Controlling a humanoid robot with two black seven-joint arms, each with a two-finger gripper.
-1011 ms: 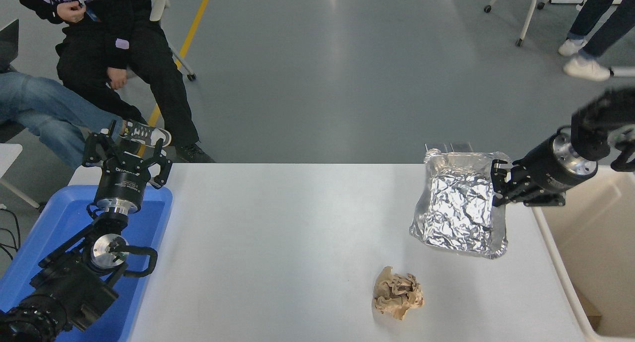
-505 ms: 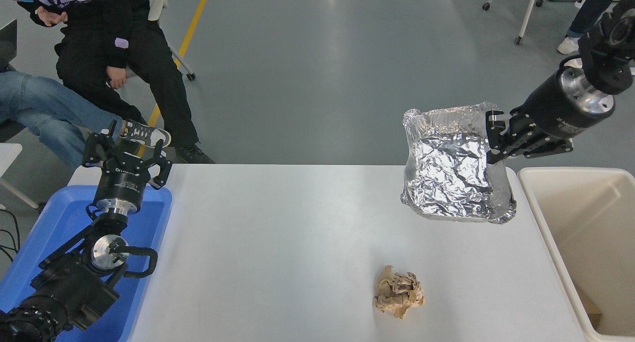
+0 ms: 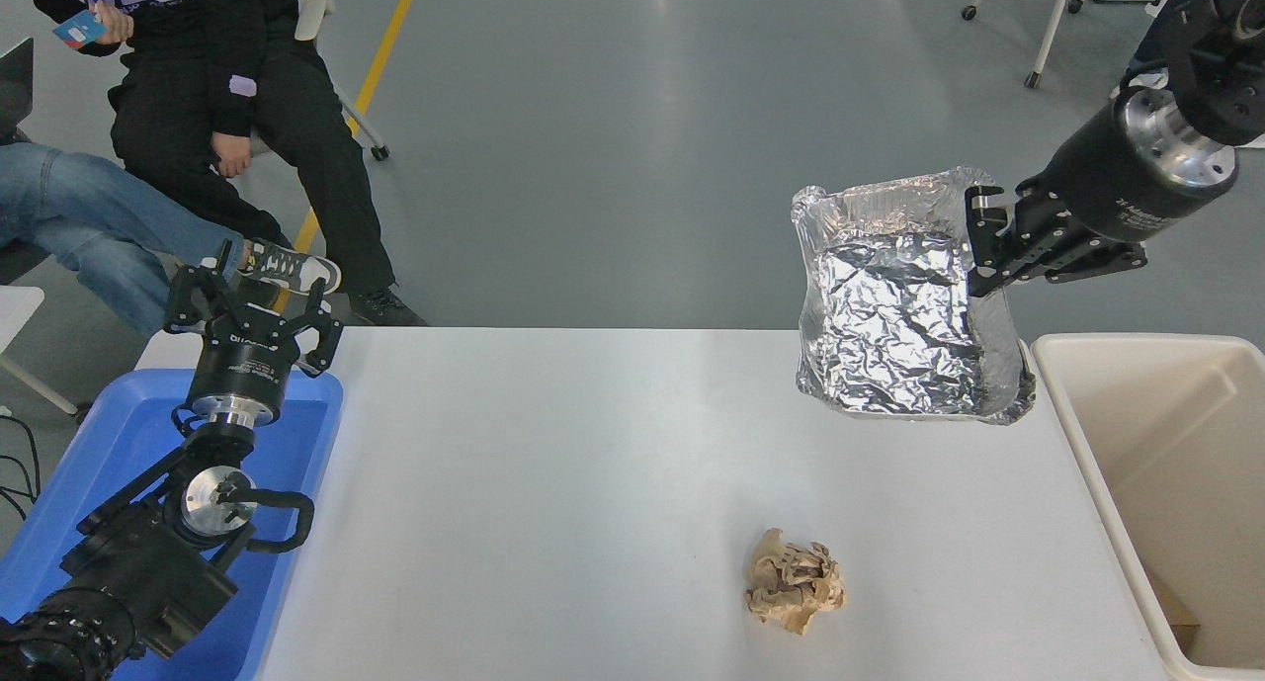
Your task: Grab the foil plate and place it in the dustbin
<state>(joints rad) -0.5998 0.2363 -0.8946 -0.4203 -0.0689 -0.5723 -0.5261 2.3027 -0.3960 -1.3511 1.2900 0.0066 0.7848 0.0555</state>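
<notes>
The foil plate (image 3: 894,315), a crinkled silver tray with a raised rim, hangs in the air above the table's far right part. My right gripper (image 3: 978,251) is shut on the plate's right rim and holds it up, tilted with its inside facing the camera. The dustbin (image 3: 1087,434), a cream rectangular bin, stands against the table's right edge, just right of the plate. My left gripper (image 3: 252,300) is parked at the lower left over the blue tub, fingers spread open and empty.
A crumpled tan paper ball (image 3: 794,580) lies on the white table (image 3: 553,483) near the front. A blue shallow tub (image 3: 119,444) sits at the left edge. Two people (image 3: 198,98) sit beyond the far left corner; chair legs and a standing person's legs are at the top right.
My right gripper has lifted the foil plate from just above the table up and slightly left, and its arm has risen toward the top right. The left arm has not moved.
</notes>
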